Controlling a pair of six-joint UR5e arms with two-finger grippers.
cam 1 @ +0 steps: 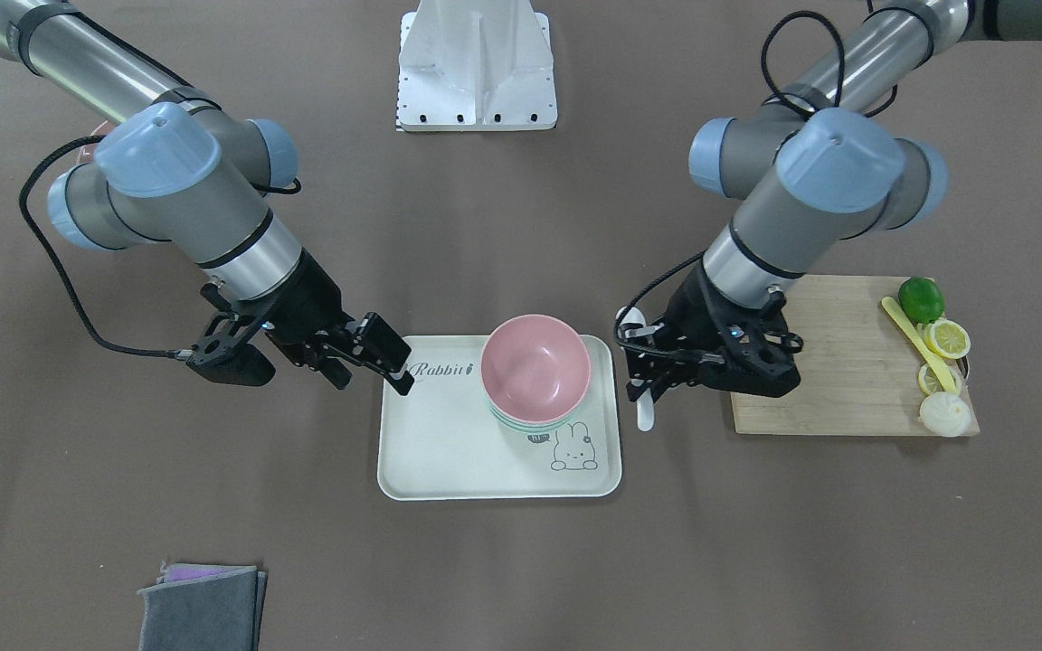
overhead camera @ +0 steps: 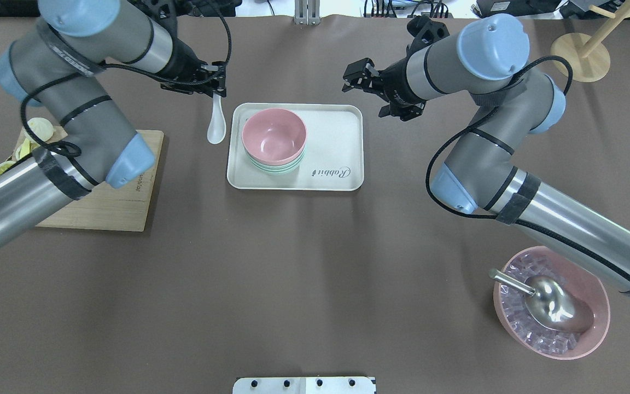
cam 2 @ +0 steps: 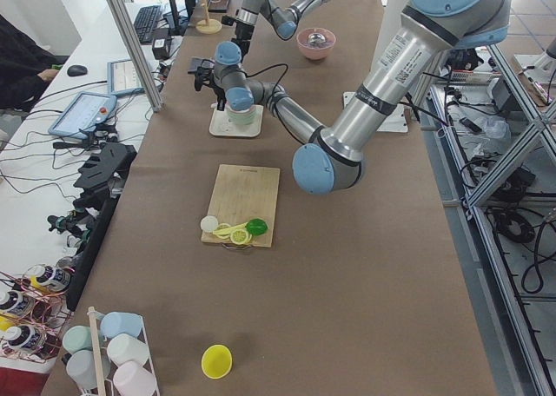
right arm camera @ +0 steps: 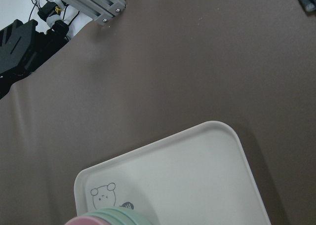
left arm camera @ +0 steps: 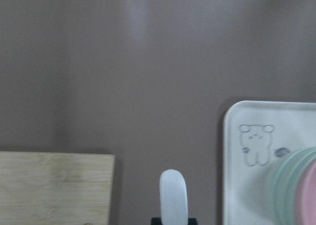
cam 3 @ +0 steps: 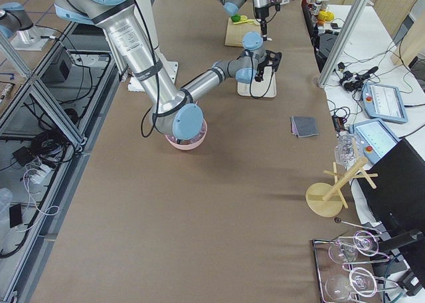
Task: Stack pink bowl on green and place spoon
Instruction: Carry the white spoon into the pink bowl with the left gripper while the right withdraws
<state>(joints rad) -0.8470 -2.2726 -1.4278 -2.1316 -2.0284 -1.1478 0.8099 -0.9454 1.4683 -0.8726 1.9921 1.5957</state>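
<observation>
While the left gripper [overhead camera: 215, 90] pinches the white spoon [overhead camera: 216, 126] by its handle, the scoop end sits just beside the tray [overhead camera: 337, 137], outside its rim. The right gripper [cam 1: 374, 380] hovers at the tray's opposite end, fingers spread wide and empty. On the tray, the pink bowl [overhead camera: 274, 137] is nested in the green bowls [overhead camera: 278, 167].

The right half of the tray [overhead camera: 337, 137] lies bare; the pink bowl [overhead camera: 274, 135], stacked on the green bowls [overhead camera: 278, 167], fills its left half. The spoon [overhead camera: 216, 123] hangs from the left hand [overhead camera: 217, 90] just beside the tray's left rim. The right hand [overhead camera: 372, 93], fingers spread, hovers off its right side. A cutting board [overhead camera: 112, 208] lies toward the bench's left edge, and an ice bowl [overhead camera: 594, 334] near its right corner on the robot's side.
</observation>
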